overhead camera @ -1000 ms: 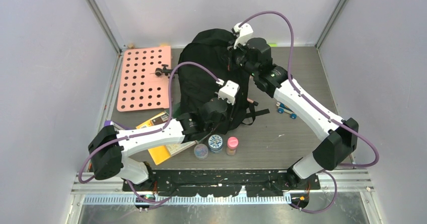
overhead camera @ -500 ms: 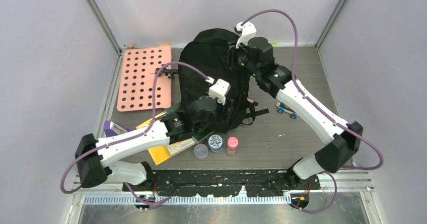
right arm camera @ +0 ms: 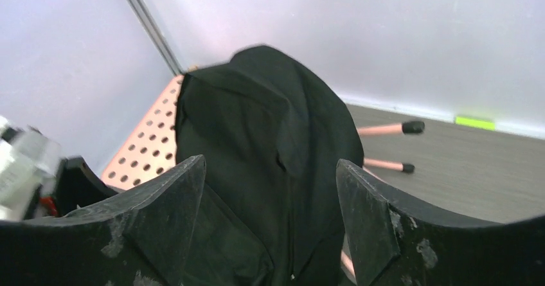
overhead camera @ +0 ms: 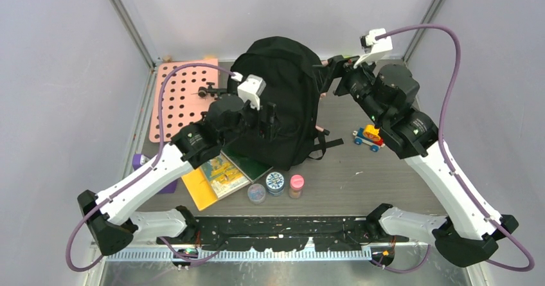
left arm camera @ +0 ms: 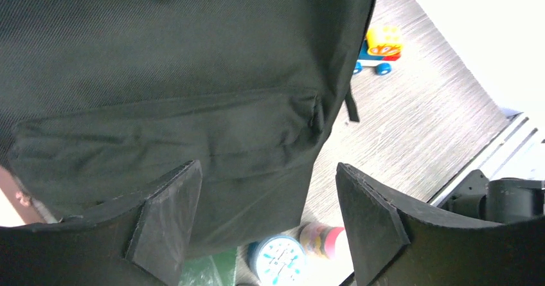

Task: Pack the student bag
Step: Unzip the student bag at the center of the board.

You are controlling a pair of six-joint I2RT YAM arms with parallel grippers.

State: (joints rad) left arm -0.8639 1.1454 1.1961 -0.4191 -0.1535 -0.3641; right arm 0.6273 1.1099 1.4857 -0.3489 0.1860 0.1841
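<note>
— How far along is the packing?

— Barely begun, by my read. Low centre in the top view, three jars [overhead camera: 275, 184] stand in a row. A book [overhead camera: 218, 173] lies just left of them, right against the bag's lower edge. A toy car [overhead camera: 367, 137] sits right of centre, and a pink pegboard [overhead camera: 183, 99] lies flat at upper left. All of that is outside the bag.

— And the bag?

— The bag [overhead camera: 283, 99] takes up the centre of the frame, its rounded top end towards the upper edge. It is black, soft and slumped, with a strap [overhead camera: 331, 144] trailing out at lower right. My left wrist camera shows a flat front pocket [left arm camera: 167, 138]. I see no open mouth in any view, so I cannot tell whether anything is inside.

— Claws?

— My left gripper [left arm camera: 263, 189] hangs over the bag's left side, jaws apart with nothing between them. My right gripper [right arm camera: 270, 189] is off the bag's upper right, facing its top end. Its jaws are apart too, and empty.

— What remains?

— Nearly everything, I judge. I have to get the bag open, then load the loose things.
</note>
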